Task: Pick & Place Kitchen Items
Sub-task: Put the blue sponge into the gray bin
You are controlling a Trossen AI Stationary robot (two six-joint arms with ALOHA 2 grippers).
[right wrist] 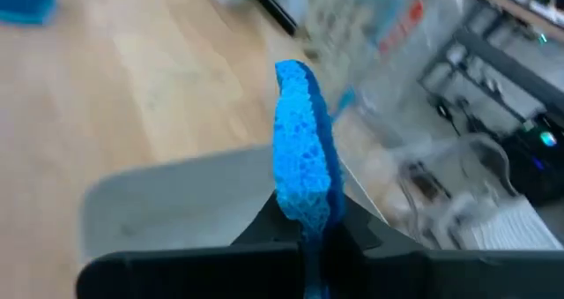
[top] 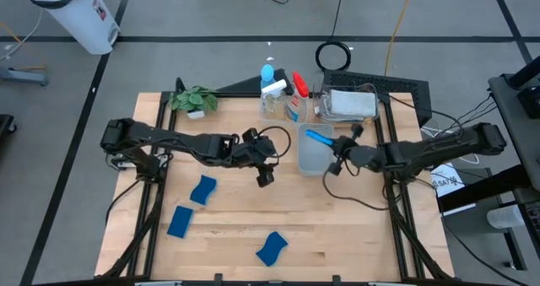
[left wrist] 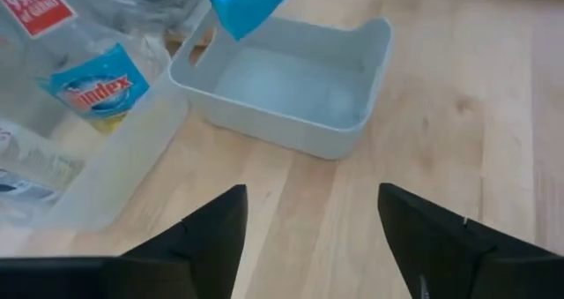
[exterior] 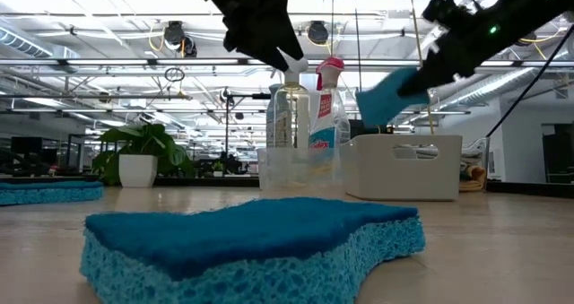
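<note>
Above the clear bin (top: 314, 155), my right hand (top: 331, 143) pinches a blue sponge (top: 318, 137); left hand (top: 265, 173) hangs released beside it. Lower well inside the walls, then let go.

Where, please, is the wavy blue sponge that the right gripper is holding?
In the high view, the wavy blue sponge hangs pinched in the right gripper over the clear rectangular plastic bin, right of table centre, just in front of the spray bottles.

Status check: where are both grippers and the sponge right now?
Right gripper shut on sponge, above the bin. Left gripper open, empty, beside bin. Three sponges left on table. Nothing blocking.
</note>
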